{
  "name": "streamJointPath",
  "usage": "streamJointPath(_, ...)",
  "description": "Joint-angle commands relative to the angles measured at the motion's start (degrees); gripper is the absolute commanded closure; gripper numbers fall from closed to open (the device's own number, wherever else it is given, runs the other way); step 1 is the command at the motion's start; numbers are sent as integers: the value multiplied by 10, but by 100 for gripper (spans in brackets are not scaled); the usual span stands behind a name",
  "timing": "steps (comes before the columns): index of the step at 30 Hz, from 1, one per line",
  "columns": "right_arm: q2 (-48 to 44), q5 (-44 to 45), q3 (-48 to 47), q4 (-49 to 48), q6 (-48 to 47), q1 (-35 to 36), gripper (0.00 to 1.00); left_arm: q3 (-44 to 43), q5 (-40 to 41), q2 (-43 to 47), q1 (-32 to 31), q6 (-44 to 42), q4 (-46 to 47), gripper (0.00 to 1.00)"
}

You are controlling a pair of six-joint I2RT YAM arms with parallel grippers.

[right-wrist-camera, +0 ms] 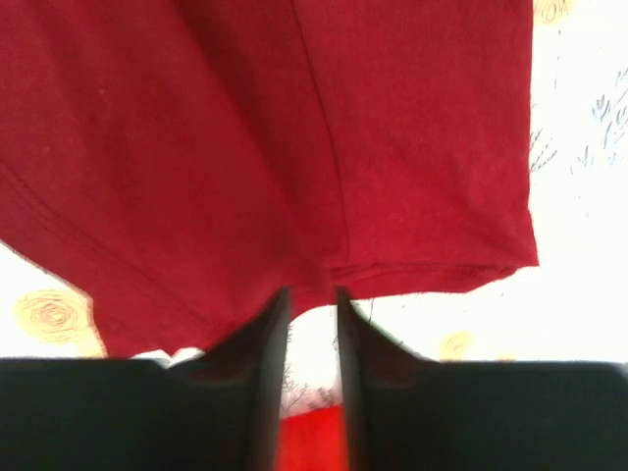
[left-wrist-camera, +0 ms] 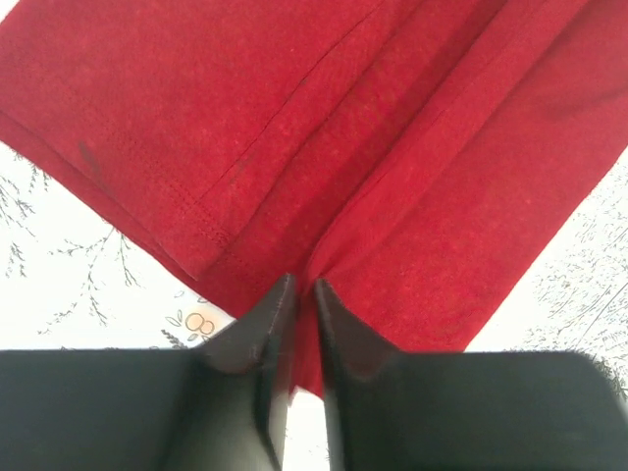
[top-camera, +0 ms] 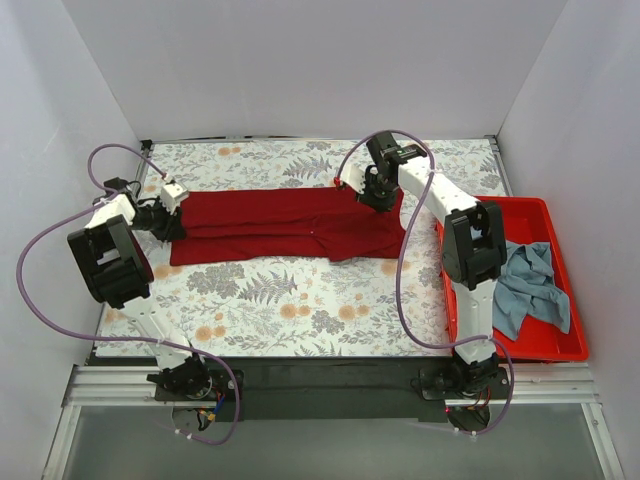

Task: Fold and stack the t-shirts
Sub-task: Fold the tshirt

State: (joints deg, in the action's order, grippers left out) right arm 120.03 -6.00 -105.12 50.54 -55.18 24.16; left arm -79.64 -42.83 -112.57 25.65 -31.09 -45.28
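The dark red t-shirt (top-camera: pixel 290 225) lies as a long folded strip across the floral table, left to right. My left gripper (top-camera: pixel 172 218) is at its left end. In the left wrist view its jaws (left-wrist-camera: pixel 304 285) stand almost together, and a fold of the red t-shirt (left-wrist-camera: pixel 343 147) runs down between them. At the strip's right end is my right gripper (top-camera: pixel 378 195). Its jaws (right-wrist-camera: pixel 312 292) stand a little apart at the hem of the red cloth (right-wrist-camera: pixel 245 147), with bare table showing through the gap. The grey-blue t-shirt (top-camera: pixel 530 285) lies crumpled in the bin.
A bright red plastic bin (top-camera: pixel 560 345) stands at the table's right edge beside the right arm. White walls close in the back and both sides. Purple cables loop from each arm over the table.
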Motion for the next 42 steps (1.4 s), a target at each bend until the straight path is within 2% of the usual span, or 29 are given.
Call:
streamJointPath(1,2,7,-28,8,-7,-6,65,-10,-3,9,0,31,12,76)
streamJointPath(3,-8,4,-31,9,10,-21,49,-17,-16,26,2,53,1,64)
streamJointPath(4,-12,-7,-39,12,34,-28,48,-19,-24,33,3,75,-6,61)
streamJointPath(6,-27,-29,-50,38,66,-52,48,-14,-46,59,7,97,-16,55)
streamJointPath(10,-60,-122,-36,84,141,-83,52,2,-45,91,12,196,-14,54)
streamJointPath(14,-104,-204,66,90,211,-110,55,19,-41,104,17,301,-20,53)
streamJointPath(18,-125,-237,143,76,226,-128,57,61,-39,121,19,349,-7,51)
streamJointPath(23,-143,-236,207,16,239,-131,54,113,-18,131,19,376,35,50)
streamJointPath(32,-118,-230,257,-45,242,-127,45,116,-1,104,19,388,41,47)
streamJointPath(42,-75,-215,241,-49,228,-107,53,91,-18,93,18,389,39,46)
